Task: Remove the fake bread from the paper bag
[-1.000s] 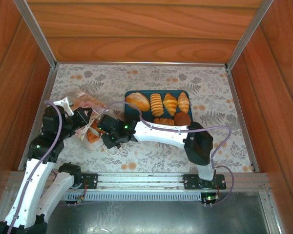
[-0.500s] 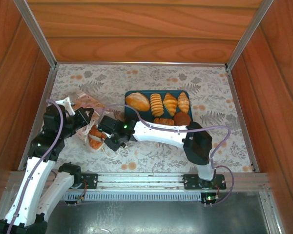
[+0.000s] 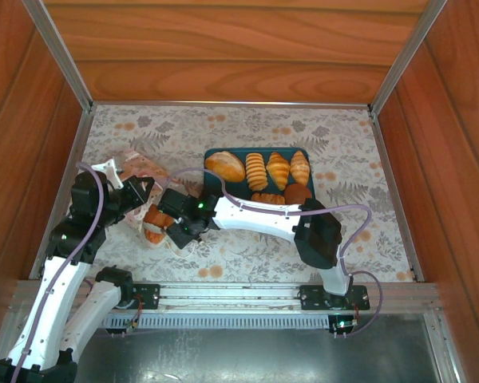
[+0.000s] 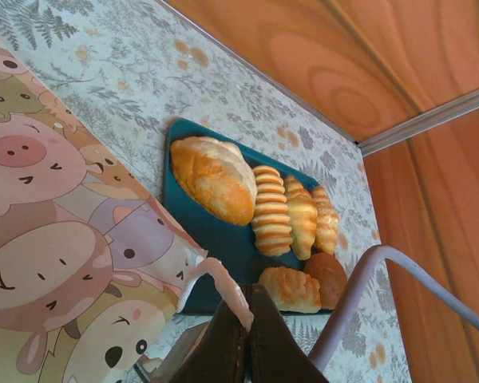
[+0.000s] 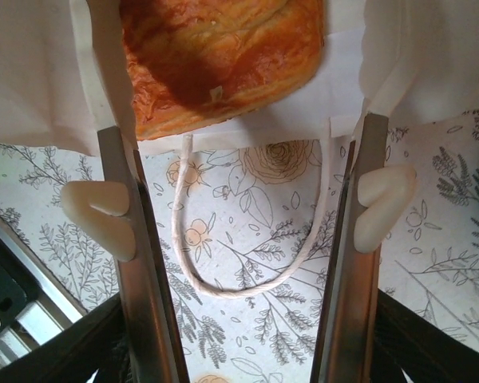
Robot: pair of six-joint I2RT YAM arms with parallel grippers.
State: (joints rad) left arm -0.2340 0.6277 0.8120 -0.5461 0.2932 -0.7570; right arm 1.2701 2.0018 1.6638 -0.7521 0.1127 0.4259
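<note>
Golden pastry [image 5: 215, 56] faces right gripper [image 5: 241, 183], spread wider than before; left gripper [image 4: 246, 311] pinches paper bag [image 4: 56, 199]

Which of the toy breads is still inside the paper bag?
The golden-brown pastry lying in the mouth of the paper bag. The other six sit out on the teal tray.

The paper bag [image 5: 32, 80] looks matt, the fake bread [image 5: 215, 56] glossy.
</note>
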